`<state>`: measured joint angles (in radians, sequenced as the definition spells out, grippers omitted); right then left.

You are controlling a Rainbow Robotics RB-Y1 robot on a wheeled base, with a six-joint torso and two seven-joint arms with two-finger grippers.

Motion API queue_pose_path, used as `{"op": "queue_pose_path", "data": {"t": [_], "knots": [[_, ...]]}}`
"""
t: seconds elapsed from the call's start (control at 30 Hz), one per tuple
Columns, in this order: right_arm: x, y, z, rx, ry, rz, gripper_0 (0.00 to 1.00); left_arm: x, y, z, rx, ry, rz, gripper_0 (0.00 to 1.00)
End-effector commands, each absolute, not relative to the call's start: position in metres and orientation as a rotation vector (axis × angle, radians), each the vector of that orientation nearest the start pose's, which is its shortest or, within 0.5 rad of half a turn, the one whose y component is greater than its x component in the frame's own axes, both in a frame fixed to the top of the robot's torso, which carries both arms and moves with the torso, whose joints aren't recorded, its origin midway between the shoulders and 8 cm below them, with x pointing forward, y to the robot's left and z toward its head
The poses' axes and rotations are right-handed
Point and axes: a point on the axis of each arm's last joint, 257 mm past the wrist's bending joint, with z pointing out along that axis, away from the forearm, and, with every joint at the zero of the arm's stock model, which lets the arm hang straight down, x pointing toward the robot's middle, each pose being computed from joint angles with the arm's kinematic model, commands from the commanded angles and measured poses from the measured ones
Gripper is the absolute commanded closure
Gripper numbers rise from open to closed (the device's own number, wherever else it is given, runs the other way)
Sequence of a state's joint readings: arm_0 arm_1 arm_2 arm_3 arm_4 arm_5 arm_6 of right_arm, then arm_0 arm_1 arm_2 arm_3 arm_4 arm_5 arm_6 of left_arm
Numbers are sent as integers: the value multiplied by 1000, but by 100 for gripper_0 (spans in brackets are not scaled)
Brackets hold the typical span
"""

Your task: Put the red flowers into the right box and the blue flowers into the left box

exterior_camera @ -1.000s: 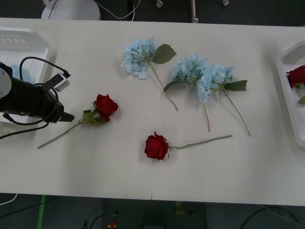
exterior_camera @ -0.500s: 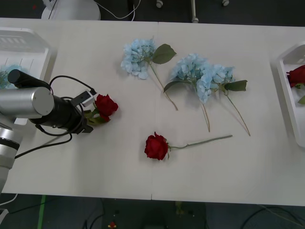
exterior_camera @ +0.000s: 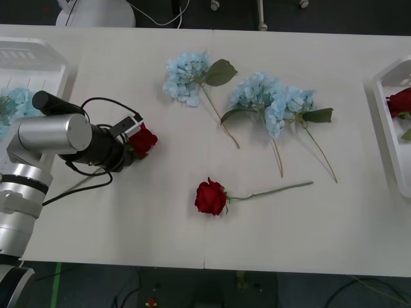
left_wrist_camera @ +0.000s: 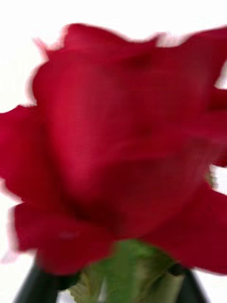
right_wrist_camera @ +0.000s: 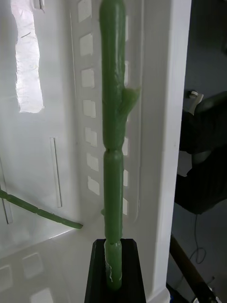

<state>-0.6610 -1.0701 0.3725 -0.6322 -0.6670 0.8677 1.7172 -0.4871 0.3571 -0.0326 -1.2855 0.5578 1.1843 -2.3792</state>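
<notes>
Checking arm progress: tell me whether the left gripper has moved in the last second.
Yes. The left gripper moved rightward from beside the left box to the red rose.

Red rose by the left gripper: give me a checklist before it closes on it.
1. Left gripper open, straddling the red rose at its base: ok.
2. Neighbours apart: second red rose and blue flowers lie well away: ok.
3. Rose stem free under the arm: cannot tell.
4. Right box free: not ok, the right gripper is shut on a green stem over it.
5. Left arm's reach to that box: cannot tell.
</notes>
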Motion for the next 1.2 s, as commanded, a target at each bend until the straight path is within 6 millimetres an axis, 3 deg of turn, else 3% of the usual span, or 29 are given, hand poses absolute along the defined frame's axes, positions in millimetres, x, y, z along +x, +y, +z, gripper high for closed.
{"op": "queue_pose_path", "data": {"t": [0.03, 0.17, 0.3, 0.47, 0.57, 0.7, 0.9, 0.93, 0.97, 1.07, 1.2], "knots": [[461, -717, -239, 135, 2591, -815, 62, 551, 202, -335, 1154, 2254, 13, 100], [462, -715, -240, 148, 2591, -799, 45, 549, 196, -335, 1144, 2249, -21, 100], [464, -714, -238, 162, 2583, -782, 39, 553, 190, -318, 1083, 2222, -109, 100], [478, -696, -227, 157, 2577, -700, 32, 557, 181, -266, 1007, 2134, -250, 100], [489, -672, -213, 119, 2594, -649, 26, 555, 176, -227, 957, 2068, -356, 100], [501, -623, -196, 32, 2639, -549, 19, 550, 161, -176, 855, 1988, -512, 100], [517, -516, -190, -228, 2686, -350, 17, 541, 143, -97, 667, 1897, -704, 100], [518, -505, -191, -255, 2688, -329, 18, 538, 140, -90, 649, 1892, -738, 100], [518, -479, -198, -319, 2698, -285, 18, 534, 132, -77, 605, 1880, -807, 100], [519, -430, -215, -445, 2697, -205, 18, 525, 117, -54, 502, 1861, -954, 100], [521, -381, -237, -560, 2685, -124, 17, 519, 95, -24, 369, 1801, -1170, 100]]}}
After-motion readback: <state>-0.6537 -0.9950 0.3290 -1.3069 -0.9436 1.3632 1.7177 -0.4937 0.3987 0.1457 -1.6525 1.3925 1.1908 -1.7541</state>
